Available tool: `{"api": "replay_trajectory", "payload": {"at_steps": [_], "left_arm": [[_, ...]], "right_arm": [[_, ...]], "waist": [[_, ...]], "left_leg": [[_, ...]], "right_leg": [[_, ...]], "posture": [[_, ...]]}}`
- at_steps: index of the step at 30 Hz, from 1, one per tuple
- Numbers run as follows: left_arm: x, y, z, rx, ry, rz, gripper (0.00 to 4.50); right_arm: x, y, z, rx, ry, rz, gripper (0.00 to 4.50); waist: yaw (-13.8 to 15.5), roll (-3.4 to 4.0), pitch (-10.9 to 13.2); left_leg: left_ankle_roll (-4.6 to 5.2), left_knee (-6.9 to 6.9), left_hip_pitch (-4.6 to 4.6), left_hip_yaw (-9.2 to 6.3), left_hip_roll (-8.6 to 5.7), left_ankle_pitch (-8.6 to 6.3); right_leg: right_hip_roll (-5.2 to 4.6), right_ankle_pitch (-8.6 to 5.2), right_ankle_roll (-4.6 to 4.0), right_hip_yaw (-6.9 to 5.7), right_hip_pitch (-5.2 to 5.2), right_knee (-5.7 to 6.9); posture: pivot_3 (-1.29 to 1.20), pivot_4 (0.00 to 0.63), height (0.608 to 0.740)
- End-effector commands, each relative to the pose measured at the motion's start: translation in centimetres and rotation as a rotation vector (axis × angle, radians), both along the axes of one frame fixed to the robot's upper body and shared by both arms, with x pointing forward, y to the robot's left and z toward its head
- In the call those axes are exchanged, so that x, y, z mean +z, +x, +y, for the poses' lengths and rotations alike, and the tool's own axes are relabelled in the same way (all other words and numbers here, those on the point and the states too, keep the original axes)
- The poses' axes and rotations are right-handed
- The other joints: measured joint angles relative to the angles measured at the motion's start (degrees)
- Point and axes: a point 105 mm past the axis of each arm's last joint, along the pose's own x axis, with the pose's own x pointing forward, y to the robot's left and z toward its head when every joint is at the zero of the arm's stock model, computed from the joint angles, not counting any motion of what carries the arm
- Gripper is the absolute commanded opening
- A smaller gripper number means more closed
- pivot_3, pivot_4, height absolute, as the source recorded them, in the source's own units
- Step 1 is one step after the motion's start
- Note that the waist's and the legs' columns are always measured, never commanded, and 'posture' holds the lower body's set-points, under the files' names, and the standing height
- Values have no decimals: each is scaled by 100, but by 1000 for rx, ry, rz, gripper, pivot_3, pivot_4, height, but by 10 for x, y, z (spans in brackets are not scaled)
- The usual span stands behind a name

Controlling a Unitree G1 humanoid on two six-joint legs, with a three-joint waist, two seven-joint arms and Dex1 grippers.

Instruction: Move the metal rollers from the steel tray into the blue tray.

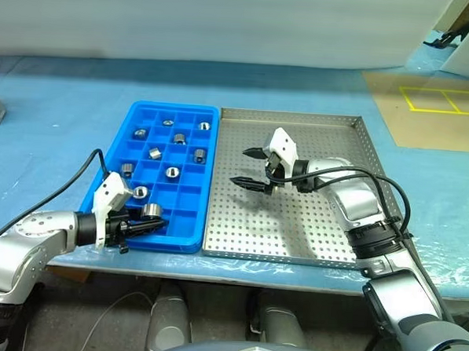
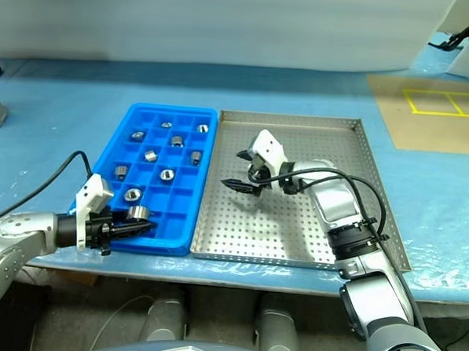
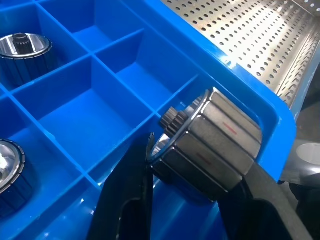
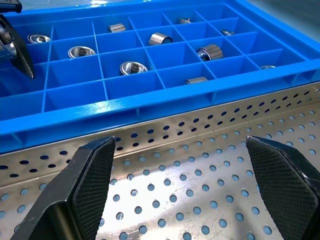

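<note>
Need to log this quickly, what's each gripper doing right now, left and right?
Left gripper: shut on a metal roller, over the blue tray.
Right gripper: open, holding nothing, over the steel tray.

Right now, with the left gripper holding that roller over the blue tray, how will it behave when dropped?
The roller looks like solid metal, so probably heavy for its size. Its flat facets may limit rolling. The blue tray walls should contain it.
</note>
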Motion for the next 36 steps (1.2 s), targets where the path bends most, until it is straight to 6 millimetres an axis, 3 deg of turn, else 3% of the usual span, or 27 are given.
{"api": "replay_trajectory", "payload": {"at_steps": [1, 5, 9, 15, 18, 22, 25, 28, 32, 36], "left_arm": [[1, 5, -3, 5, 11, -18, 1694], [5, 6, -5, -11, 13, -33, 2976], [13, 4, -7, -35, -11, -39, 2976], [58, 27, -13, -29, -76, -187, 2976], [79, 35, -23, -46, -115, -247, 2976], [104, 46, -43, -75, -214, -297, 2976], [95, 53, -63, -112, -223, -277, 2976], [80, 59, -74, -130, -216, -246, 2976], [72, 66, -79, -135, -215, -239, 2976], [69, 71, -78, -135, -211, -233, 2976]], "right_arm": [[4, -1, 1, 5, 12, -28, 4352], [1, -2, 2, 4, 13, -24, 4352], [2, -2, 2, 1, 17, -23, 4352], [11, 3, -5, -22, 47, -23, 4352], [21, 9, -21, -64, 70, -19, 4352], [22, 15, -62, -147, 20, -15, 4352], [14, 15, -90, -215, -42, -13, 4352], [7, 17, -101, -270, -46, 2, 4352], [-12, 10, -98, -258, -111, 8, 4352], [-13, 13, -88, -267, -64, 19, 4352]], "waist": [[0, 0, 0], [6, 2, -1], [5, 1, -1], [18, 1, -1], [15, 1, -1], [48, 1, -1], [49, 2, -3], [-2, 4, -4], [-67, 4, -4], [-108, 4, -4]], "left_leg": [[0, 0, 0, 0, 0, 0], [0, 0, 0, 0, -1, 0], [-1, 6, 3, 0, -1, 0], [-2, 7, 6, -2, 0, 2], [-3, 12, 6, -2, -2, 3], [-2, 13, 0, -2, -3, 2], [-3, 15, -1, -2, -4, 3], [-3, 15, 3, -1, -4, 3], [-2, 17, 4, 0, -2, 3], [1, 27, 3, -1, -2, 1]], "right_leg": [[0, 0, 0, 0, 0, 0], [0, 0, -1, 0, 1, 2], [-1, 0, 1, 0, 2, 12], [0, 2, -2, -1, 6, 17], [-1, 5, -7, 1, 10, 15], [-1, 5, -8, 1, 10, 11], [0, 6, -8, 2, 10, 10], [0, 5, -8, 4, 13, 9], [5, 6, -8, 6, 7, 14], [3, 7, -7, 7, 8, 15]], "posture": [[11, 150, 740], [8, 150, 740], [7, 150, 740], [6, 150, 740], [2, 150, 740], [-18, 150, 740], [-45, 150, 740], [-66, 150, 740], [-92, 150, 740], [-103, 150, 740]]}}
